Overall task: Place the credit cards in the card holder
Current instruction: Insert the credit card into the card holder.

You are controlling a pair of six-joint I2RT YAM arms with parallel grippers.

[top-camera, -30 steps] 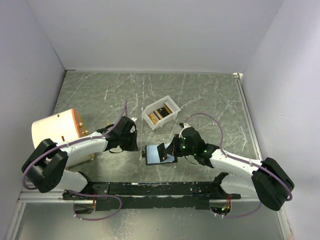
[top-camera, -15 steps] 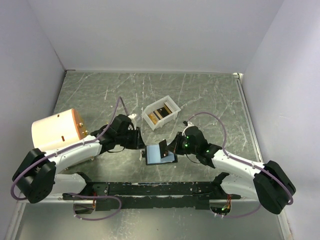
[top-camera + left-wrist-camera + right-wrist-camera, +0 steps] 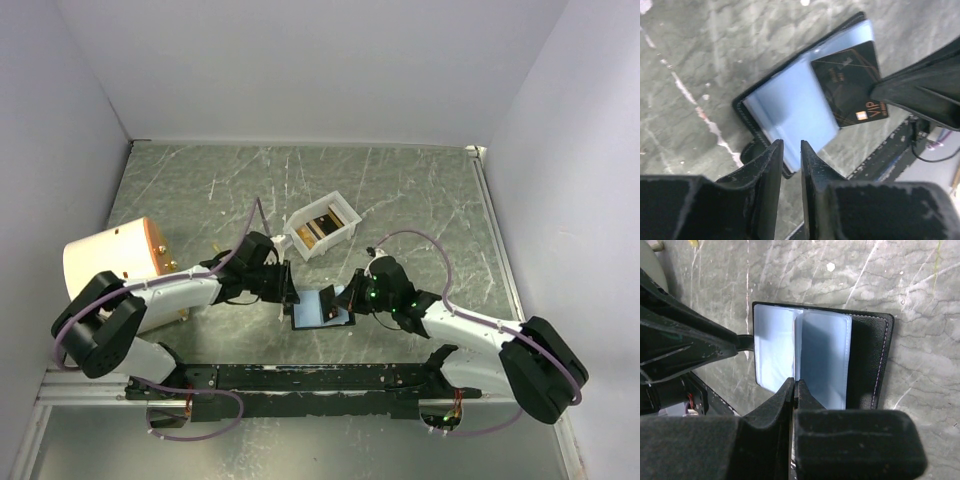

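Observation:
The card holder [image 3: 318,312] lies open on the table, black outside, pale blue inside; it also shows in the left wrist view [image 3: 790,115] and the right wrist view [image 3: 825,355]. My right gripper [image 3: 345,298] [image 3: 795,382] is shut on a dark brown credit card [image 3: 850,82] marked VIP. It holds the card edge-on over the holder's middle fold, the card's tip at the blue pockets. My left gripper [image 3: 288,290] [image 3: 791,142] is nearly shut with nothing between the fingers, at the holder's left edge. More gold and dark cards [image 3: 318,228] lie in a white box.
The white box [image 3: 300,240] stands just behind the card holder. A tan cylinder [image 3: 110,262] stands at the left beside my left arm. A black rail [image 3: 300,378] runs along the table's near edge. Grey walls close in three sides.
My left gripper has moved right, down to the card holder's left edge. My right gripper has brought the dark card lower onto the open holder.

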